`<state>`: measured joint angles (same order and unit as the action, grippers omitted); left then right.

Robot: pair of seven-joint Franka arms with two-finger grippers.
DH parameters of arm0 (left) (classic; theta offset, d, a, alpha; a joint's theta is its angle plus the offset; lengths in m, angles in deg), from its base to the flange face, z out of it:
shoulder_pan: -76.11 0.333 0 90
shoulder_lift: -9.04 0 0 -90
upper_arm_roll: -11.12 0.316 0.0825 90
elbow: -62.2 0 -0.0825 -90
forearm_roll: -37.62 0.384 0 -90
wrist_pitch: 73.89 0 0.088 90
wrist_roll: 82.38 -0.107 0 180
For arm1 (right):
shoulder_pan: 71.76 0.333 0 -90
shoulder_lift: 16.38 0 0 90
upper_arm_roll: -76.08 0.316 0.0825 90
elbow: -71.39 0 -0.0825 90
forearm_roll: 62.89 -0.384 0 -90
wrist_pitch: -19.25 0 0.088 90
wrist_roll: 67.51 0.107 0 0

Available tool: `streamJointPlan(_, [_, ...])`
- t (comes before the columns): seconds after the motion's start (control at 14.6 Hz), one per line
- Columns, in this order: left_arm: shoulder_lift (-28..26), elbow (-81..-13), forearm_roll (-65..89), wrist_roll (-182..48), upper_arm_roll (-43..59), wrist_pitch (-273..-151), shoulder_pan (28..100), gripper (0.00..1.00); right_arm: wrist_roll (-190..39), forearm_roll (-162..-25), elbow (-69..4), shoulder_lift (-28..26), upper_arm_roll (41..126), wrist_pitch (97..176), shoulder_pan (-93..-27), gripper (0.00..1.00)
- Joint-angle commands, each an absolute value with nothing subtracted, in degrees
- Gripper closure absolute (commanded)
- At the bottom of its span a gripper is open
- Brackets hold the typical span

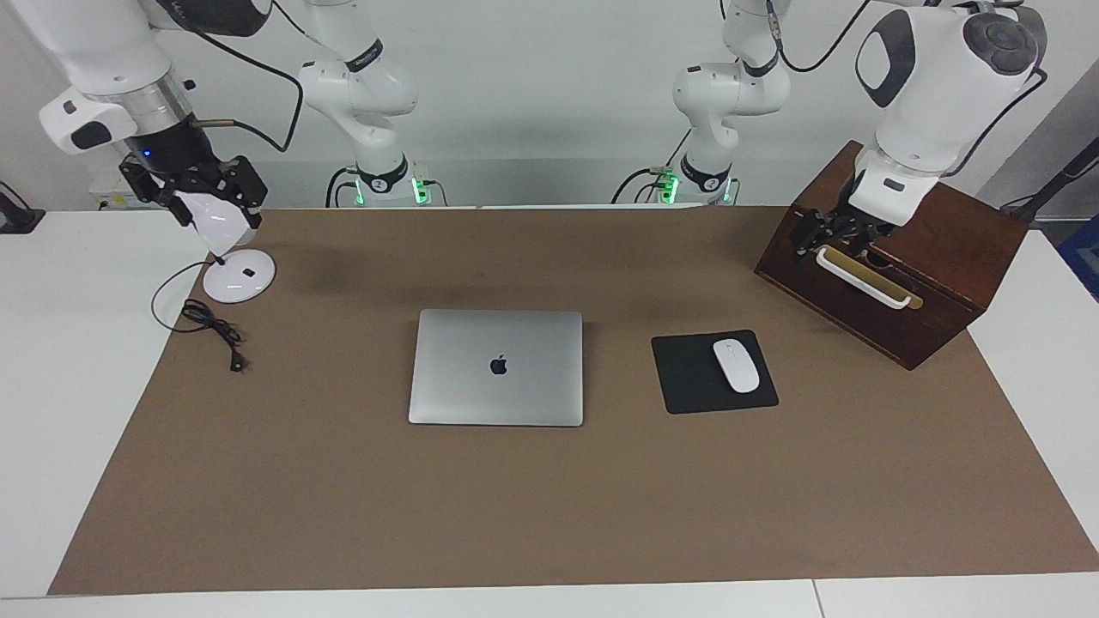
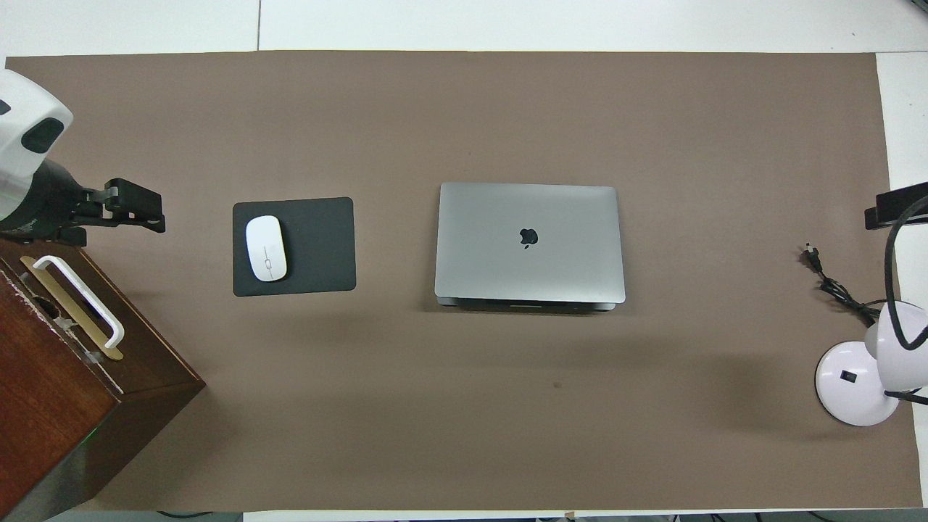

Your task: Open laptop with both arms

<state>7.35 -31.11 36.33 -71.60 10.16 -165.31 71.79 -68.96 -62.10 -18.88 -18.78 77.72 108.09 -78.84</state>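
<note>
Laptop [image 1: 496,367], silver-grey with a dark apple logo on its lid, lies shut and flat at the middle of the brown mat [image 1: 549,515] that covers the tabletop [image 1: 69,386]. We see nothing resting on the lid.

Beside it, toward the left arm's end, a white mouse [image 1: 737,366] sits on a black pad [image 1: 714,372], apart from the laptop. At that same end stands a dark wooden box [image 1: 927,275] with a white handle [image 1: 861,278] on a brass plate. Toward the right arm's end we note a white lamp [image 1: 238,275], its black cord [image 1: 210,326] looping onto the mat.

The left end effector [image 1: 824,230] hangs over the mat, beside the box; its fingers stand wide apart and hold nothing. The right end effector [image 1: 193,184] hovers over the lamp's head, touching nothing that we can make out; its fingers are spread wide.

Only the overhead view shows the laptop's opening edge, which faces the robots, with the base visible as a dark strip under the lid; there the left end effector [image 2: 134,206] shows in profile, and of the right only a black tip at the frame's edge. Only the facing view shows both arms clearly.
</note>
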Motion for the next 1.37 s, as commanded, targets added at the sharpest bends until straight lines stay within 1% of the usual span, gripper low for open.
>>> streamJointPlan(0.0, [6.5,-29.5,36.7,-72.5,10.7,-164.9,71.5,0.00,-70.2,-61.8,-19.8,-19.7,77.3,108.4,-78.9,0.00])
streamJointPlan(0.82, [6.4,-29.0,36.7,-71.4,9.9,-164.7,70.9,0.00,-72.5,-61.8,-19.8,-19.7,77.0,108.8,-79.1,0.00])
streamJointPlan(0.96, [6.5,-29.4,36.7,-71.3,9.3,-166.7,70.8,0.00,-75.3,-61.8,-19.8,-19.7,76.6,109.0,-79.1,0.00])
streamJointPlan(1.03, [6.6,-29.6,36.7,-71.1,8.8,-167.3,70.8,0.08,-76.3,-61.8,-19.8,-19.7,76.1,109.2,-79.1,0.00])
streamJointPlan(1.17, [7.4,-30.2,36.7,-68.0,7.6,-167.3,70.8,0.39,-79.7,-61.8,-19.9,-19.5,76.1,112.7,-79.1,0.00])
streamJointPlan(1.24, [7.9,-30.5,36.7,-66.1,7.5,-167.1,70.8,0.57,-80.7,-61.9,-19.9,-19.2,76.1,113.6,-79.2,0.00])
streamJointPlan(1.3, [8.2,-31.2,36.7,-64.8,7.3,-167.1,70.7,0.65,-80.8,-62.5,-19.9,-18.8,76.0,114.0,-79.3,0.00])
